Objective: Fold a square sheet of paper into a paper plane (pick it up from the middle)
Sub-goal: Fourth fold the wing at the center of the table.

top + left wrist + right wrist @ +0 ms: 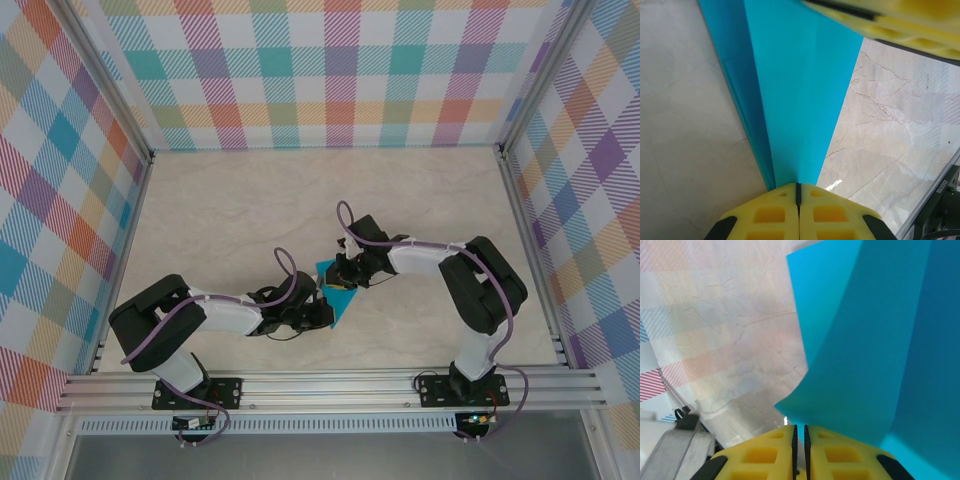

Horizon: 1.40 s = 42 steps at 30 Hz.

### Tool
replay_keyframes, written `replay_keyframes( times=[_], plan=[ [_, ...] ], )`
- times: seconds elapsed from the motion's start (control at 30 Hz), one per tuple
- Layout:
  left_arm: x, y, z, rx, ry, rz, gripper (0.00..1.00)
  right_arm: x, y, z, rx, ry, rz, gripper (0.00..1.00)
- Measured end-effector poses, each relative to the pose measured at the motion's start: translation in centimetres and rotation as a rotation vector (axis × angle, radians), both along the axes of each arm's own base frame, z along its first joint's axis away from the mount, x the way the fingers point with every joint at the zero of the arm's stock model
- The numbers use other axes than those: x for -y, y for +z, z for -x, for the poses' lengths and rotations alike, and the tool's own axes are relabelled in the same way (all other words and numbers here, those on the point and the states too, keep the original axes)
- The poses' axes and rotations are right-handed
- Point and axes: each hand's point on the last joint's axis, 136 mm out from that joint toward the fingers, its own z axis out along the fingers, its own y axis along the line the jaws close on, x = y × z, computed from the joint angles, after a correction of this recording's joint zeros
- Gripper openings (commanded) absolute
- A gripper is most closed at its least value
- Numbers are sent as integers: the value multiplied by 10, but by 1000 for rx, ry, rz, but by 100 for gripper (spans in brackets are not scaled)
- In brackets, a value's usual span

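Table (230,220): pale marble-look top.
Paper plane (340,295): teal, part-folded, mid-table betw. both arms, point twd 6 o'clock.
L gripper (798,186): clamped tight on plane's edge; paper fans up to 12 o'clock.
R gripper (799,428): jaws near-closed, slim gap; plane at 1 o'clock, can't tell if gripped.

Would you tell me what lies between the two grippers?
The teal paper, pinched by the left gripper, with the right gripper still closing, in the top view.
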Motion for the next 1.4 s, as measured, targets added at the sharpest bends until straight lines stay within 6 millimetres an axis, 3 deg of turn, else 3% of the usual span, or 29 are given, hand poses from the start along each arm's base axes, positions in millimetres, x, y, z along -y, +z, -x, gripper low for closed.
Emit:
replay_keyframes(
  times=[0.17, 0.6, 0.8, 0.97, 1.07, 1.4],
  plan=[
    [-1, 0, 0, -1, 0, -3, 6, 4, -22, -1, -35, -8, 39, 13],
    [-23, 3, 13, -5, -14, -75, 11, 4, -22, -1, -6, -57, -19, 13],
    [-25, 41, 11, 63, -8, -17, 21, 7, -21, -2, -1, -105, -23, 14],
    [-19, 71, -1, 128, 28, 45, 21, 7, -22, -2, 0, -107, -21, 14],
    [-13, 67, -8, 119, 49, 43, 18, 7, -22, -2, 0, -107, -20, 14],
    [-4, 26, -24, 67, 112, -25, 13, 7, -21, -2, -5, -107, -12, 14]
  ],
)
